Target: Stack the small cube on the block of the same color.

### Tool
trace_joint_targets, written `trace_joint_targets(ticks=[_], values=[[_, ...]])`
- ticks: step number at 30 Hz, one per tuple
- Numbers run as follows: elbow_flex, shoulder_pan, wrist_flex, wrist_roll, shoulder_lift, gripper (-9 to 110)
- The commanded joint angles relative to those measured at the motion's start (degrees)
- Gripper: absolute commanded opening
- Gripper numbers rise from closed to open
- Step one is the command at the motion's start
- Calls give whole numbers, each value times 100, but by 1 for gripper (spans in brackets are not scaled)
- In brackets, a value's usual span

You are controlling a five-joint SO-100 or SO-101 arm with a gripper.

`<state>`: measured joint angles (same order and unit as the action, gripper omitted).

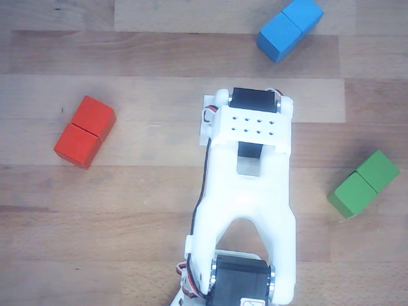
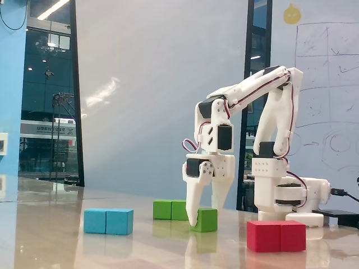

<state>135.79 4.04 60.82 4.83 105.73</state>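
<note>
In the fixed view the small green cube [image 2: 207, 220] rests on the table. My gripper [image 2: 204, 216] points down over it. Its near finger [image 2: 193, 207] presses the cube's left face and the other finger stands behind the cube, so the gripper is shut on it. The green two-cube block [image 2: 168, 210] lies just behind and to the left, partly behind the near finger. From above, in the other view, that green block [image 1: 363, 183] lies at the right, and my arm's white wrist [image 1: 250, 127] hides the small cube and the fingertips.
A blue oblong block [image 2: 108, 221] [image 1: 290, 29] lies left of the gripper in the fixed view. A red oblong block [image 2: 276, 236] [image 1: 85, 131] lies nearer the camera at the right. The arm's base [image 2: 286, 196] stands behind the red block.
</note>
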Motion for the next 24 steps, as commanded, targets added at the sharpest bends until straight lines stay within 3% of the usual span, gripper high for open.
trace_joint_targets(ticks=[1,14,24], values=[[-650,35,-97,0,141,7],[-2979,949,677,123,606,7],[-3709,2470,1415,826,562,7]])
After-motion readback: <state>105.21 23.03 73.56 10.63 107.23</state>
